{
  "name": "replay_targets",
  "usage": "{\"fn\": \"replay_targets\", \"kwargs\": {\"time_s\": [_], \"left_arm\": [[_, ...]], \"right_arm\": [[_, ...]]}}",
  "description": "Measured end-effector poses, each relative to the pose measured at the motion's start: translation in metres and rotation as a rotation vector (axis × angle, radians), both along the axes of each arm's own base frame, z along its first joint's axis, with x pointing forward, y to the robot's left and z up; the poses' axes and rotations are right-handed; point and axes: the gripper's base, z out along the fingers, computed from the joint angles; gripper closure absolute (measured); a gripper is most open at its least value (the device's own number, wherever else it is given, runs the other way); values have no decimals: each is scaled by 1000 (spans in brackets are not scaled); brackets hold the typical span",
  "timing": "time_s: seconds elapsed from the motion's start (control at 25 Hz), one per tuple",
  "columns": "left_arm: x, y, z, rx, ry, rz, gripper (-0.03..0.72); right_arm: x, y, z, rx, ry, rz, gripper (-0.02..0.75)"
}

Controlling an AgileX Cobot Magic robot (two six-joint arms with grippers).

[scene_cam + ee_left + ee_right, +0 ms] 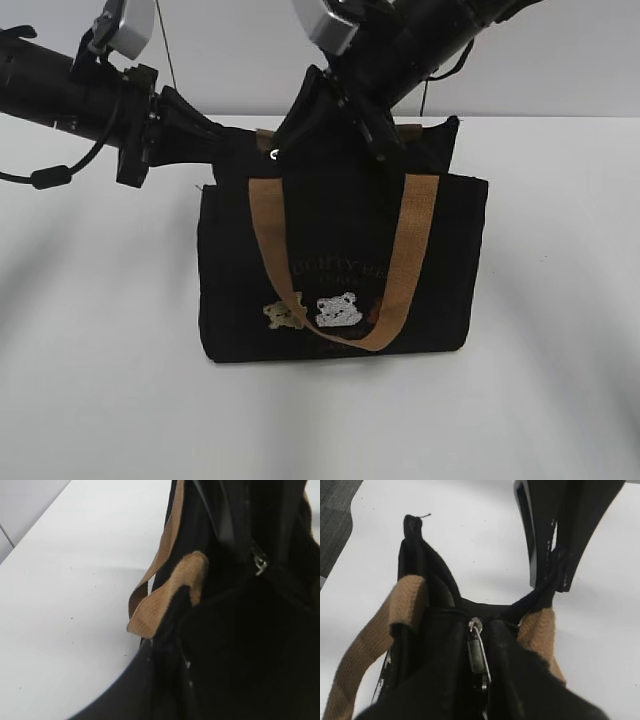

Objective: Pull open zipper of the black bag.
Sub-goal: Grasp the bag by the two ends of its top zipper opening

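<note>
As play stood on the white table (100, 380), the left gripper (552, 572) was clamped on the far-left end of the black bag (340, 270). The right wrist view showed its two dark fingers pinching a fold of fabric at that corner. That looked like the anchor.

Moving across, the bag stood upright in mid-table, with one tan handle (270, 230) drooping down its front. The zipper (451, 611) ran along the top edge, its long axis left to right from the pinched corner toward the far end. Its silver pull tab (478, 652) sat partway along, inboard of the anchored end, with the ring glinting just right of the left arm.

Over to the right gripper (335, 135), which had reached across the middle and hung right over the bag's top, almost on the tab. It was clearly the nearer arm. From its own camera the tab dangled straight below, disappearing into dark blur, so I could not tell whether the jaws had it or stood apart.

My read was that everything turned on that line: the left holding one end, and the right needing to draw the tab along the zipper, not up off it.
</note>
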Motion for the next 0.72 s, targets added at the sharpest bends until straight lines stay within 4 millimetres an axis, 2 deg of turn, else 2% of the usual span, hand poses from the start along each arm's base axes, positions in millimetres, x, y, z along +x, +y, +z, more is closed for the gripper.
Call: {"fn": "replay_targets", "kwargs": {"time_s": [0.16, 0.72], "left_arm": [[-1, 0, 0, -7, 3, -5, 634], [-1, -1, 0, -7, 3, -6, 634]], "right_arm": [[2, -7, 6, -5, 50, -70, 671], [1, -12, 8, -29, 467, -418, 682]]}}
